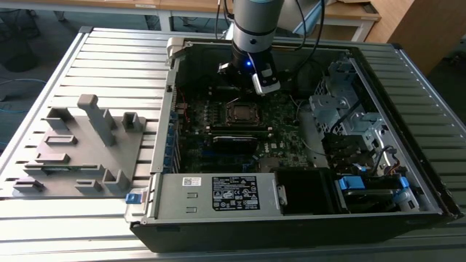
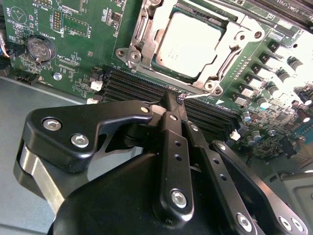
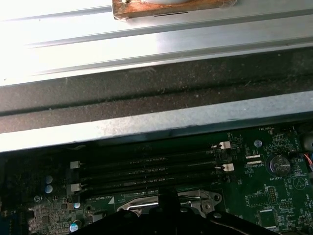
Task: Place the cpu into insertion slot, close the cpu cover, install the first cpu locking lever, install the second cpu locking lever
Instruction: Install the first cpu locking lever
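Observation:
The cpu (image 2: 188, 44) lies flat in its socket on the green motherboard, its silver top showing; in the exterior view the cpu (image 1: 239, 113) is at the board's middle. The silver cpu cover (image 2: 138, 46) is folded down around it. My gripper (image 2: 172, 100) is shut, its black fingertips pressed together at the socket's edge beside the memory slots. A thin wire locking lever (image 2: 198, 94) runs along that edge, and its end meets my fingertips. In the first wrist view my gripper (image 3: 168, 196) sits against the cover's metal edge (image 3: 190, 200).
Black memory slots (image 3: 146, 169) lie between the socket and the case wall (image 3: 156, 122). A drive cage (image 1: 339, 109) and cables (image 1: 364, 164) stand at the exterior view's right. A grey fixture (image 1: 80, 147) rests on the slatted table, outside the case at that view's left.

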`<state>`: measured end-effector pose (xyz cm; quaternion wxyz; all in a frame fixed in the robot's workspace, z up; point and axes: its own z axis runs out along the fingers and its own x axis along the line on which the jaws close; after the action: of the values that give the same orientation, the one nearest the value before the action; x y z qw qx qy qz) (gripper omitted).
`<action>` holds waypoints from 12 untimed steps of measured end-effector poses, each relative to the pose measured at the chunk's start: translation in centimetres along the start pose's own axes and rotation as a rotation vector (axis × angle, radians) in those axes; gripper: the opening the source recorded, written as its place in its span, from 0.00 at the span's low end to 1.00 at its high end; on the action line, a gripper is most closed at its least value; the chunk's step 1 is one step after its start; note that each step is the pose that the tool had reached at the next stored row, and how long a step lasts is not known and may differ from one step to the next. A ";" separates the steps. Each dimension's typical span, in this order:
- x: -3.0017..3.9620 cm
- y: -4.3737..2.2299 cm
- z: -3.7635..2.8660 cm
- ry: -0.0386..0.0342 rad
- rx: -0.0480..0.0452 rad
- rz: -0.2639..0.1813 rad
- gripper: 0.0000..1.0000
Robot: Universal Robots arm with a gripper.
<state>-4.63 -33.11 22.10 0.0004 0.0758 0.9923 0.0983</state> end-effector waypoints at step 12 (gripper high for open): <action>0.00 -0.05 0.26 -0.0001 -0.0002 0.000 0.10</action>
<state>-4.62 -33.11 21.84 0.0004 0.0758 0.9923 0.0984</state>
